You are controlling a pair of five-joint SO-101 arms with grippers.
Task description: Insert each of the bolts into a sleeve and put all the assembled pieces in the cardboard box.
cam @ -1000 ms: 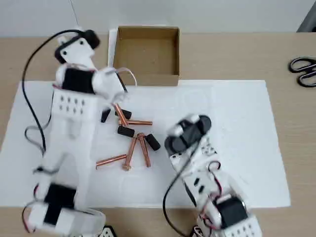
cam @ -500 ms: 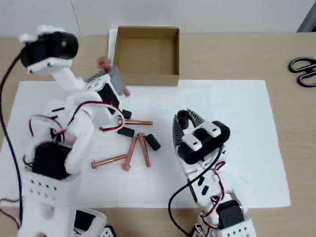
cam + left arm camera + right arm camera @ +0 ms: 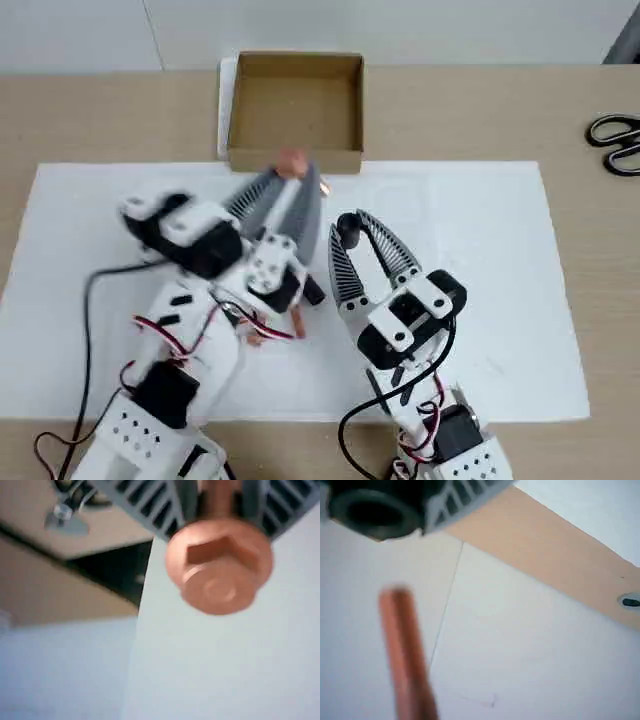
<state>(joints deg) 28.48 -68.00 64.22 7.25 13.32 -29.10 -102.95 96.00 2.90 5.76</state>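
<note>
My left gripper (image 3: pixel 289 192) is shut on a copper bolt (image 3: pixel 292 162), hex head outward, just in front of the cardboard box (image 3: pixel 296 156). In the left wrist view the bolt head (image 3: pixel 220 565) sits between the grey fingers (image 3: pixel 140 500). My right gripper (image 3: pixel 350 228) is shut on a black sleeve (image 3: pixel 347 233) a little to the right of the bolt. The right wrist view has that sleeve (image 3: pixel 372 510) at the fingertips (image 3: pixel 457 495), with a blurred copper bolt shaft (image 3: pixel 405 650) nearby. Another bolt (image 3: pixel 297 320) and a loose sleeve (image 3: pixel 313 292) lie on the white sheet (image 3: pixel 480 230), partly under the left arm.
The box stands open at the back of the table. Scissors (image 3: pixel 612 142) lie at the far right on the wooden table (image 3: pixel 470 115). The sheet's right half is bare. The left arm's body covers the part pile.
The left arm swung from the back left to the middle, carrying the bolt toward the box front. The right gripper with its sleeve lifted and shifted slightly left.
</note>
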